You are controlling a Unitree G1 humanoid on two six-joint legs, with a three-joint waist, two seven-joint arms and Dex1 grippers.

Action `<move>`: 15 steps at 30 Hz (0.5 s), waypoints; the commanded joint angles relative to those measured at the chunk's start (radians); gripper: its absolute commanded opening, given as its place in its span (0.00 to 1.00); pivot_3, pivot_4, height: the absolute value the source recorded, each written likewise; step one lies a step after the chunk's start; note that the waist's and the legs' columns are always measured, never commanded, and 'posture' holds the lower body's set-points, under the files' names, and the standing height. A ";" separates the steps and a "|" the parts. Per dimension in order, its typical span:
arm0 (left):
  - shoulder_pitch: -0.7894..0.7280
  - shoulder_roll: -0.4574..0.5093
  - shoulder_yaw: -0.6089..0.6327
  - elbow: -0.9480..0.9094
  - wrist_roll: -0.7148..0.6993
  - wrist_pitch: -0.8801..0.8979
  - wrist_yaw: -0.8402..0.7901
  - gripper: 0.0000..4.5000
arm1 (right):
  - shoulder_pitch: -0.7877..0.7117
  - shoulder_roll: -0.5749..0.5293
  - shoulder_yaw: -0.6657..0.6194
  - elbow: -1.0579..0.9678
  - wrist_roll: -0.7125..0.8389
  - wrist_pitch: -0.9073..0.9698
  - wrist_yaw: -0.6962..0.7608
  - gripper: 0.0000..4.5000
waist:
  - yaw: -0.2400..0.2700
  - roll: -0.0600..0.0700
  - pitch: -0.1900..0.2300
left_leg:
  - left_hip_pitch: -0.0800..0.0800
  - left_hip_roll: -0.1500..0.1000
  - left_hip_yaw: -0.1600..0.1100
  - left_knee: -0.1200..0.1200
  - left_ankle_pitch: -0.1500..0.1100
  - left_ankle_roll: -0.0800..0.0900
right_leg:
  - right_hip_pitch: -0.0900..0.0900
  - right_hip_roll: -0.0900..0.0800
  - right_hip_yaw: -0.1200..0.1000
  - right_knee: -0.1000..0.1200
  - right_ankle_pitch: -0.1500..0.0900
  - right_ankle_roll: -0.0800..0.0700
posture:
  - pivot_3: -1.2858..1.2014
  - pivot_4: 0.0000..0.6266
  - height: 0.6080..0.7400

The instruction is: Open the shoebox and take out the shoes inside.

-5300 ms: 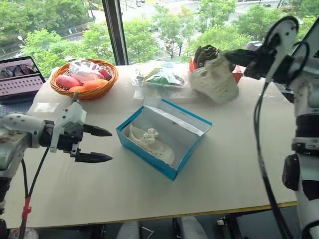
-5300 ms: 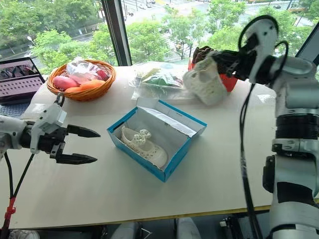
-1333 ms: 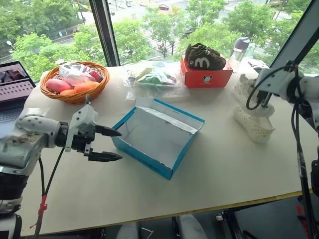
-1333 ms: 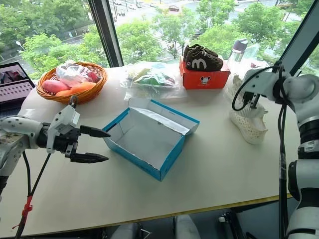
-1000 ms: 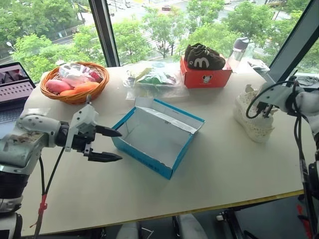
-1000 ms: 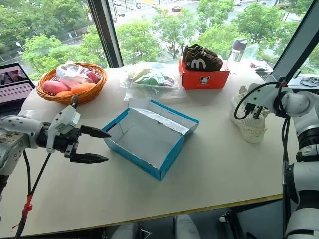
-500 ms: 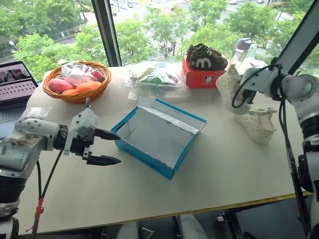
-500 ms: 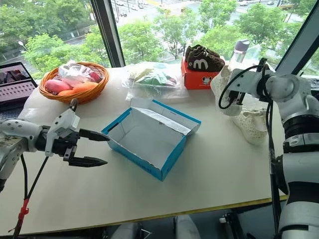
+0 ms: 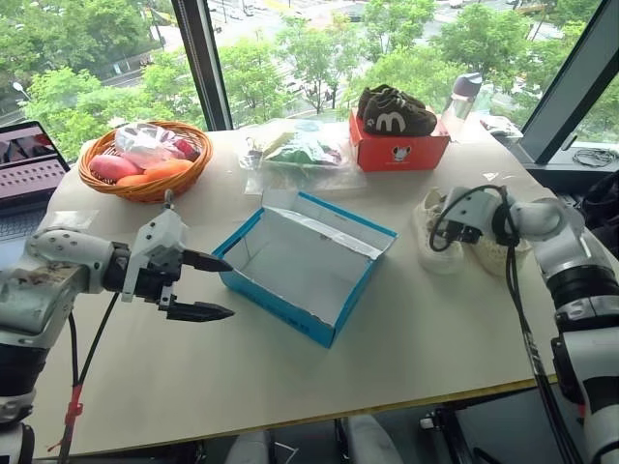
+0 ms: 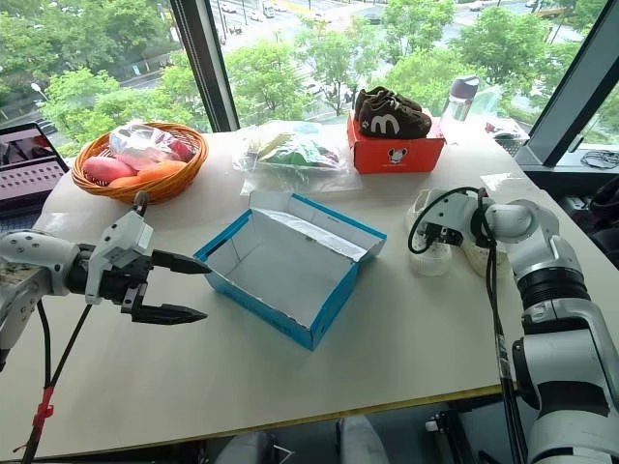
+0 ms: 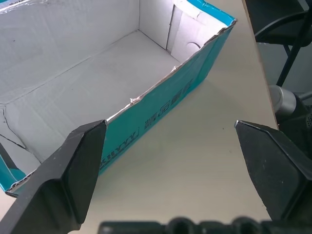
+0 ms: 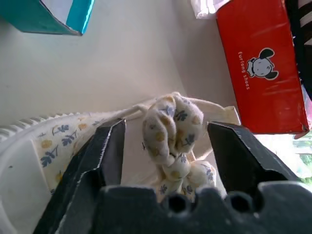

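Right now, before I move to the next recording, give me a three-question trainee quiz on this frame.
1. True or false: the bright blue cardboard shoebox has a shoe inside.
2. Where do the cream-white perforated shoes sit? A) on the table, right of the shoebox B) in the wicker basket C) on the red-orange box
3. Fill in: the right gripper's open fingers straddle one shoe's ____.

Key: 1 false; 2 A; 3 bow.

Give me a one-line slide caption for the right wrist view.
Open right gripper straddling a cream shoe's bow, red-orange box beyond.
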 commanded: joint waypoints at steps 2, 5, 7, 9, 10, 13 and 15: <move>0.001 0.006 0.047 -0.011 -0.026 0.003 0.002 1.00 | 0.067 -0.093 -0.123 -0.275 0.204 0.271 0.207 0.99 | 0.004 0.000 0.000 | -0.001 0.000 0.000 0.000 0.000 0.000 | 0.000 0.000 0.000 0.000 0.000 0.000 | 0.52 0.24 1.00; 0.028 -0.019 0.095 -0.018 -0.048 0.005 0.049 1.00 | 0.165 -0.175 -0.240 -0.526 0.394 0.636 0.330 0.99 | 0.010 0.000 0.000 | -0.002 0.000 0.000 0.000 0.000 0.001 | -0.001 0.000 -0.001 0.000 0.002 -0.004 | 0.52 0.24 1.00; 0.056 -0.048 0.141 -0.031 -0.070 0.019 0.101 1.00 | 0.259 -0.201 -0.315 -0.645 0.500 0.771 0.363 0.99 | 0.020 0.000 0.000 | -0.002 0.000 0.000 0.000 -0.001 0.001 | -0.001 0.000 -0.001 0.000 0.003 -0.004 | 0.52 0.24 1.00; 0.083 -0.087 0.189 -0.042 -0.103 0.034 0.147 1.00 | 0.340 -0.185 -0.388 -0.718 0.566 0.839 0.332 0.99 | 0.025 -0.002 -0.001 | -0.001 0.001 0.000 0.000 -0.001 0.002 | 0.000 0.000 -0.001 -0.001 0.002 -0.003 | 0.52 0.24 1.00; 0.104 -0.127 0.222 -0.044 -0.117 0.025 0.188 1.00 | 0.402 -0.159 -0.443 -0.753 0.625 0.875 0.326 0.99 | 0.025 -0.002 -0.001 | 0.000 0.001 0.000 0.000 -0.001 0.002 | 0.001 0.000 -0.001 -0.001 0.000 0.000 | 0.52 0.24 1.00; 0.146 -0.278 0.277 0.006 -0.030 -0.055 0.425 1.00 | 0.620 -0.054 -0.583 -0.904 0.834 1.025 0.332 0.99 | 0.035 -0.004 -0.003 | 0.005 0.002 0.000 0.001 -0.001 0.002 | 0.008 0.001 -0.001 -0.001 -0.001 0.001 | 0.52 0.24 1.00; 0.171 -0.400 0.292 0.077 0.080 -0.174 0.616 1.00 | 0.731 0.074 -0.622 -0.947 0.821 0.944 0.209 0.99 | 0.042 -0.004 -0.003 | 0.012 0.002 0.000 -0.001 -0.001 0.002 | 0.020 0.001 -0.001 -0.003 -0.001 0.002 | 0.52 0.24 1.00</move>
